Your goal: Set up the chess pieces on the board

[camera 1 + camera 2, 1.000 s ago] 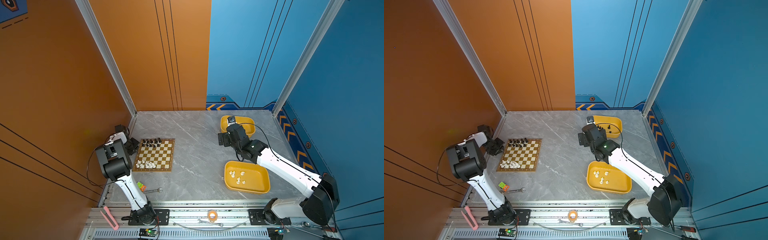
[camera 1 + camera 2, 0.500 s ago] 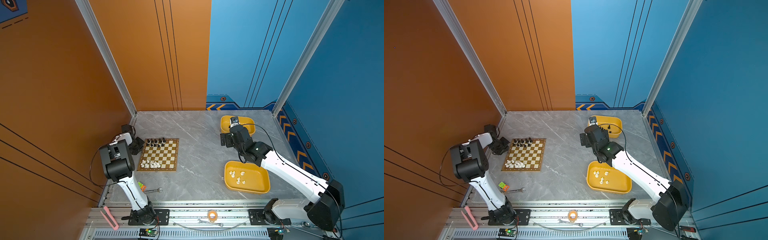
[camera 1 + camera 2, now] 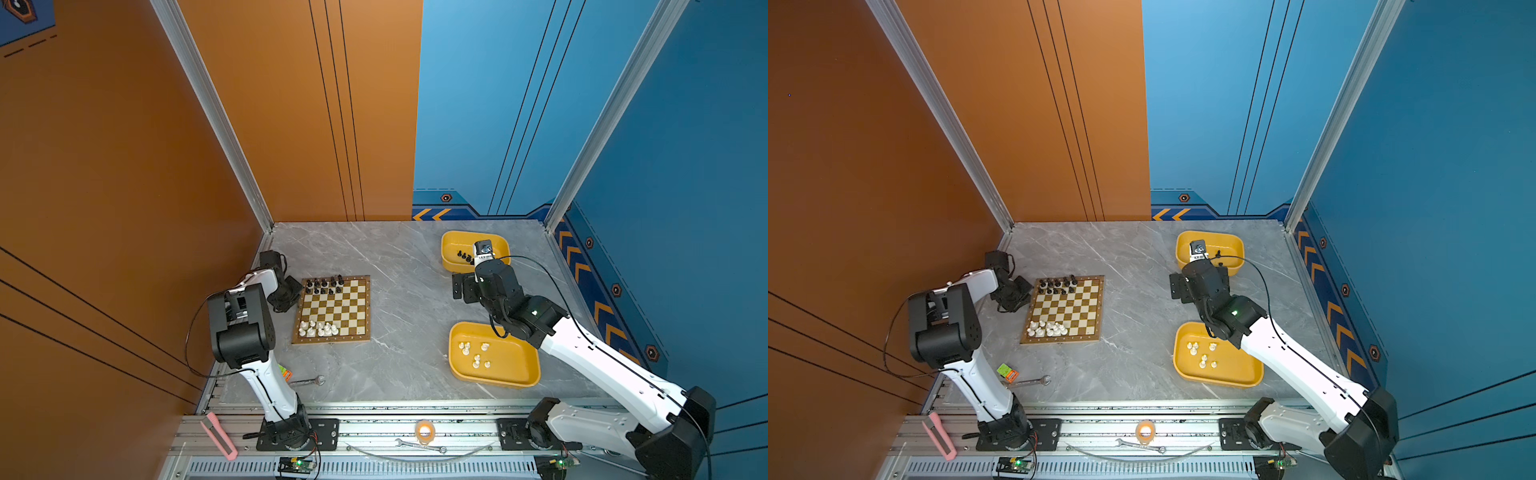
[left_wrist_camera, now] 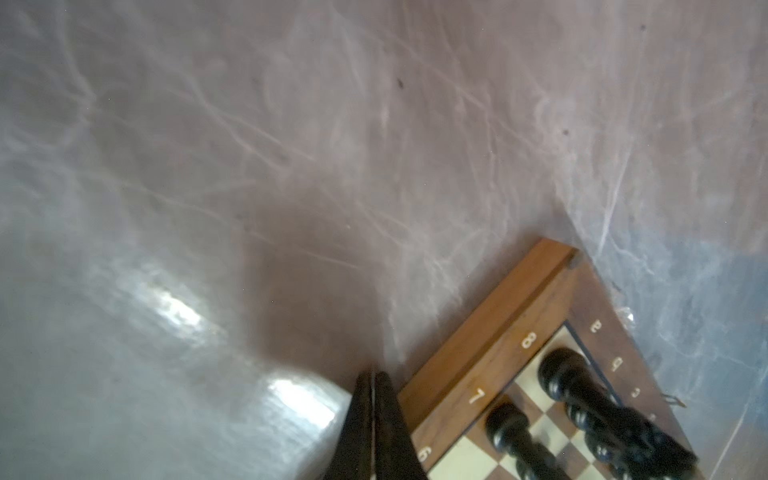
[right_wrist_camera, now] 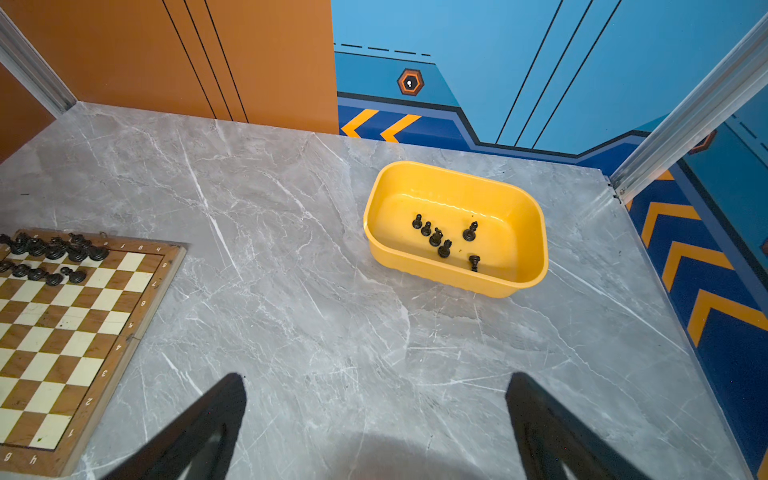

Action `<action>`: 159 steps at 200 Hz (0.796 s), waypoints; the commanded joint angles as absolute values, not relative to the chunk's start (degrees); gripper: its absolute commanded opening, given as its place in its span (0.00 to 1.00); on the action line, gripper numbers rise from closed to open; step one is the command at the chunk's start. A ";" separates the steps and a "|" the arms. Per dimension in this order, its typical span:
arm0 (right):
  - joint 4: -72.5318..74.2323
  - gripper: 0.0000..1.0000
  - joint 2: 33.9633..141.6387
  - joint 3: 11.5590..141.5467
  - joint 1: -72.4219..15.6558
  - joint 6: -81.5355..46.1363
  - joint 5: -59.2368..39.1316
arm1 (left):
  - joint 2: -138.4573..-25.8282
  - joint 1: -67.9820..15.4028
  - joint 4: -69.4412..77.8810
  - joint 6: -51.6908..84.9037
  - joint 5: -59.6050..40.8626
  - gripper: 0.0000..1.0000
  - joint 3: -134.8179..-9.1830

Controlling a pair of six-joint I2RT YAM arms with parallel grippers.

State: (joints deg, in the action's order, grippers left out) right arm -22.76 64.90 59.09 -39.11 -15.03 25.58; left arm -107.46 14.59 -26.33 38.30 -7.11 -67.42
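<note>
Bright, even overhead light is filling both top views, which are looking sharp. The left wrist view is blurring, with white glare and a dark shadow on the table [image 4: 178, 311]. The right wrist view is looking crisp.

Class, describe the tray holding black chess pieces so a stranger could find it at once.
On the grey marble table, look right of the chessboard in both top views, where two yellow trays sit. Take the far tray, nearest the blue wall. It holds black pieces; the near tray holds white ones.
</note>
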 commanded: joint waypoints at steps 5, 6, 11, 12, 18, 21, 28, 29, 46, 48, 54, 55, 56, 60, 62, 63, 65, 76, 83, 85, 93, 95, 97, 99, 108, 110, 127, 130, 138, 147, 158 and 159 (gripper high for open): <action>-26.00 1.00 61.55 56.86 -39.29 -15.98 26.72 | -108.11 11.65 -29.38 40.56 -7.99 0.07 -64.94; -26.10 1.00 61.40 56.82 -39.29 -15.99 26.72 | -108.11 11.63 -29.37 40.58 -8.04 0.07 -64.95; -26.26 1.00 60.93 56.62 -39.29 -16.17 26.80 | -108.11 11.03 -29.36 40.89 -8.07 0.07 -64.90; -26.27 1.00 60.83 56.48 -39.29 -16.17 26.85 | -108.06 10.92 -29.36 40.93 -8.04 0.07 -64.88; -26.49 1.00 60.29 56.11 -39.20 -16.26 26.90 | -108.01 10.27 -29.26 41.33 -8.05 0.07 -64.94; -26.58 1.00 60.02 55.94 -39.20 -16.34 26.91 | -108.02 9.82 -29.22 41.57 -8.11 0.07 -64.88; -26.76 1.00 59.41 55.53 -39.20 -16.56 27.05 | -107.98 8.97 -29.14 41.96 -8.25 0.07 -64.92; -26.78 1.00 59.32 55.49 -39.20 -16.59 27.10 | -108.00 8.88 -29.16 42.12 -8.26 0.07 -64.93; -27.24 1.00 58.00 54.83 -39.20 -17.04 27.42 | -107.99 6.70 -29.18 43.56 -8.26 0.05 -64.71; -27.31 1.00 57.85 54.77 -39.20 -17.11 27.49 | -108.01 6.40 -29.22 43.81 -8.26 0.05 -64.76; -27.42 1.00 57.30 54.54 -39.20 -17.37 27.64 | -108.01 5.74 -29.11 44.45 -8.19 0.05 -64.54; -27.46 1.00 57.26 54.52 -39.20 -17.43 27.66 | -108.01 5.64 -29.10 44.55 -8.18 0.05 -64.48; -27.46 1.00 57.15 54.51 -39.20 -17.46 27.72 | -108.02 5.50 -29.10 44.64 -8.18 0.05 -64.50; -27.55 1.00 56.83 54.35 -39.20 -17.64 27.89 | -107.97 4.98 -28.99 44.92 -8.21 0.05 -64.44; -27.63 1.00 56.61 54.28 -39.20 -17.70 28.00 | -108.01 4.80 -28.93 45.09 -8.23 0.05 -64.43; -27.61 1.00 56.56 54.30 -39.20 -17.73 28.02 | -107.97 4.69 -28.92 45.18 -8.20 0.05 -64.43; -27.60 1.00 56.35 54.18 -39.20 -17.88 28.03 | -107.94 4.49 -28.85 45.35 -8.25 0.05 -64.31; -27.84 1.00 55.37 53.73 -39.20 -18.14 28.23 | -107.93 3.28 -28.85 45.91 -8.16 0.04 -64.30; -28.07 1.00 54.85 53.46 -39.20 -18.36 28.31 | -107.92 2.62 -28.83 46.16 -8.26 0.05 -64.40; -28.11 1.00 54.74 53.38 -39.20 -18.37 28.30 | -107.93 2.37 -28.87 46.21 -8.22 0.05 -64.37; -28.42 1.00 54.05 53.11 -39.20 -18.53 28.59 | -107.86 1.67 -28.83 46.77 -8.26 0.05 -64.32; -28.57 1.00 53.99 53.05 -39.20 -18.59 28.62 | -107.83 1.49 -28.83 46.92 -8.39 0.05 -64.27; -28.63 1.00 53.82 53.01 -39.20 -18.62 28.69 | -107.79 1.38 -28.83 47.06 -8.43 0.05 -64.23; -28.71 1.00 53.71 52.96 -39.20 -18.67 28.79 | -107.74 1.20 -28.83 47.21 -8.43 0.05 -64.18; -29.31 1.00 53.00 52.76 -39.22 -19.06 29.48 | -107.75 0.57 -28.83 47.88 -8.78 0.05 -64.09; -29.44 1.00 52.81 52.70 -39.28 -19.19 29.68 | -107.71 0.43 -28.83 48.14 -8.83 0.05 -64.08; -29.70 1.00 51.44 52.02 -39.28 -19.66 30.37 | -107.25 -0.87 -28.57 49.49 -9.27 0.04 -63.33; -29.77 1.00 51.08 51.80 -39.21 -19.81 30.53 | -107.15 -1.19 -28.50 49.67 -9.28 0.04 -63.21; -29.94 1.00 50.49 51.54 -39.25 -20.00 30.68 | -106.82 -2.04 -28.48 50.03 -9.05 0.05 -63.11; -30.35 1.00 50.04 51.42 -39.27 -20.30 30.92 | -106.61 -3.20 -28.48 50.40 -8.87 0.04 -63.02; -31.02 1.00 49.84 51.32 -39.27 -20.54 31.09 | -106.52 -4.53 -28.48 50.73 -8.81 0.04 -63.01; -31.02 1.00 49.84 51.32 -39.24 -20.56 31.10 | -106.52 -4.68 -28.48 50.77 -8.75 0.05 -63.01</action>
State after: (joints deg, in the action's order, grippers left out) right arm -28.18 51.05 52.12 -39.11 -18.68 28.84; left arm -106.06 -1.52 -24.60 48.58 -7.38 -65.25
